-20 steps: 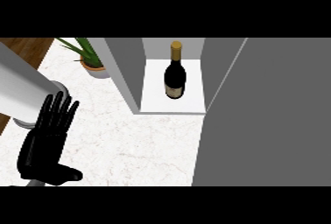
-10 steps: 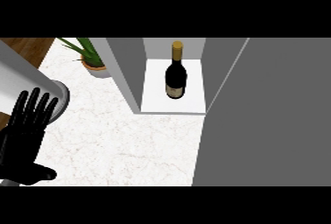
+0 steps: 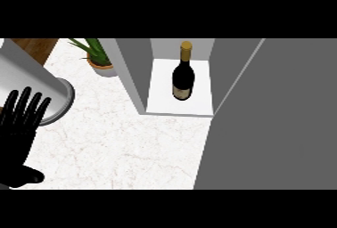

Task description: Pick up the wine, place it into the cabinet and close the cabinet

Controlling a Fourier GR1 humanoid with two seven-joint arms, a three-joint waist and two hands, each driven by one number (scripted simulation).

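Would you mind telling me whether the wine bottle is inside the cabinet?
Inside: the wine bottle stands on the cabinet floor between its side walls.

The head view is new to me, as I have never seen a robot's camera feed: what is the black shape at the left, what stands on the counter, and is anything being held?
This picture looks steeply down from the robot's head onto a white marble counter. The black shape at the left edge is the robot's left hand, its fingers straight and spread, holding nothing. The right hand is out of view. A wine bottle stands upright inside the open cabinet, on its white floor. The big grey panel at the right looks like the cabinet's open door. A potted plant stands at the back left.
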